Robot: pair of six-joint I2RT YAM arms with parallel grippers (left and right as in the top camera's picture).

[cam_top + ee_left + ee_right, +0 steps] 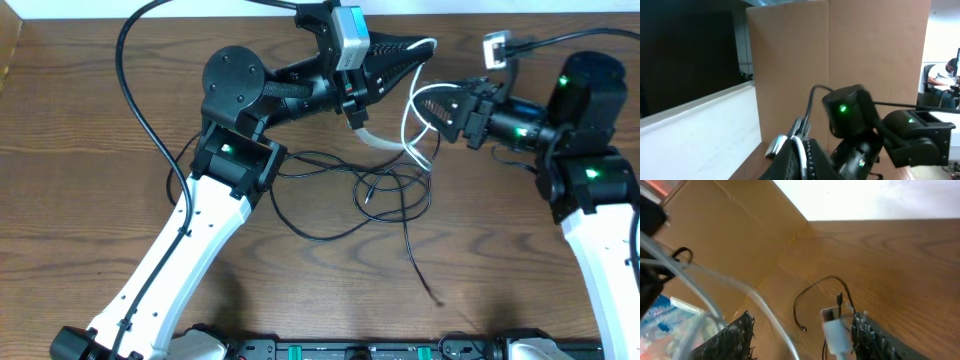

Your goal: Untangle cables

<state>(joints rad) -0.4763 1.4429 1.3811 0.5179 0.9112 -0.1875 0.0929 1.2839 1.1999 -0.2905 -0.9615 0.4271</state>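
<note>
The white cable (412, 100) hangs in loops from my left gripper (415, 50), which is raised at the table's far middle and shut on it. In the left wrist view the white cable (801, 150) runs between the closed fingers (802, 160), and my right arm's silver camera shows beyond them. Its white plug (378, 141) hangs lower. My right gripper (432, 110) is open around the white loops. In the right wrist view a white strand (765, 312) passes between the spread fingers (805, 340) and the white plug (835, 332) is next to the right finger. The black cable (330, 190) lies in loops on the table.
The wooden table (90, 150) has a cardboard wall (840, 50) at its side. Thick black arm wires (135, 100) arc over the left side. The black cable's loose end (435, 296) trails toward the front.
</note>
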